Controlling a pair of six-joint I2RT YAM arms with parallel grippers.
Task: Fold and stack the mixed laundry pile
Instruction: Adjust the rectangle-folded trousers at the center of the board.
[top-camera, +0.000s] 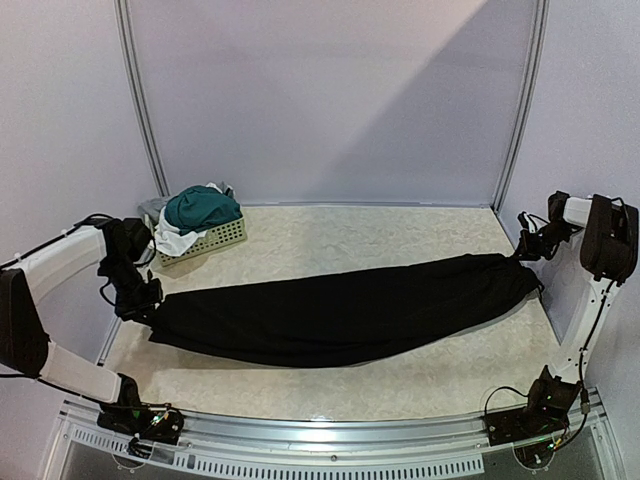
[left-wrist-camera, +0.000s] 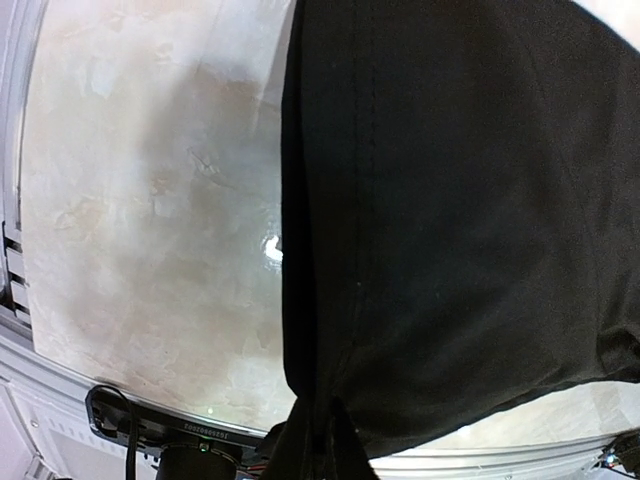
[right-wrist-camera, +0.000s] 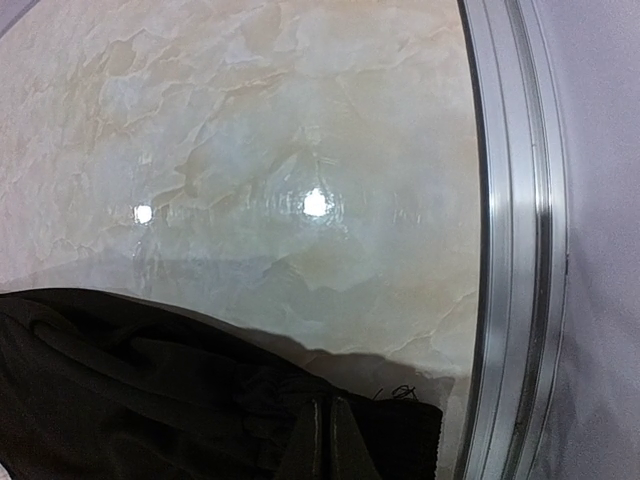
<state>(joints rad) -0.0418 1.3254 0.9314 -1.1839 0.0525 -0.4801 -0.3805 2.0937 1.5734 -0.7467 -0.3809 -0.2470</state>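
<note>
The long black trousers (top-camera: 340, 310) hang stretched across the table between my two grippers. My left gripper (top-camera: 148, 305) is shut on their left end, which fills the left wrist view (left-wrist-camera: 450, 220). My right gripper (top-camera: 525, 252) is shut on their right end, seen low in the right wrist view (right-wrist-camera: 200, 400). The dark teal-green shorts (top-camera: 202, 208) and a white cloth (top-camera: 172, 240) lie heaped in the small pale basket (top-camera: 222, 238) at the back left.
A metal rail (right-wrist-camera: 510, 240) bounds the table's right edge close to my right gripper. The marbled tabletop (top-camera: 380, 235) stretches behind the trousers. The near rail (top-camera: 330, 430) runs along the front.
</note>
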